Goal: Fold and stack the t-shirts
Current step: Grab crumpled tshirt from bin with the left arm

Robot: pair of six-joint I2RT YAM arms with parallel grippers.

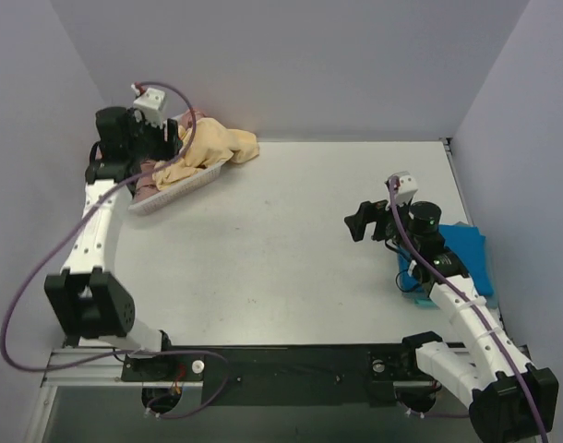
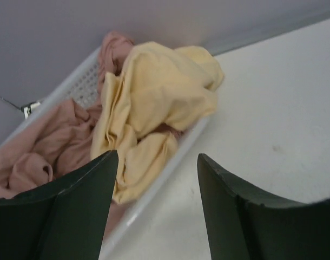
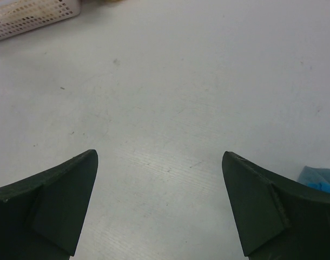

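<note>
The pale yellow-peach t-shirt (image 1: 212, 148) lies crumpled in and over the right end of a white basket (image 1: 166, 198) at the back left; in the left wrist view it (image 2: 154, 103) drapes over the basket rim (image 2: 178, 154). My left gripper (image 1: 173, 140) is open and empty, just above the basket, its jaws (image 2: 157, 157) apart in front of the shirt. The bright blue t-shirt (image 1: 466, 254) lies folded at the right table edge, partly under my right arm. My right gripper (image 1: 358, 221) is open and empty over bare table (image 3: 158, 154). A blue corner (image 3: 323, 179) shows at its right.
A dusty pink cloth (image 1: 150, 177) also fills the basket, seen in the left wrist view (image 2: 46, 146). The basket corner (image 3: 30, 16) shows at the top left of the right wrist view. Grey walls close the table at back, left and right.
</note>
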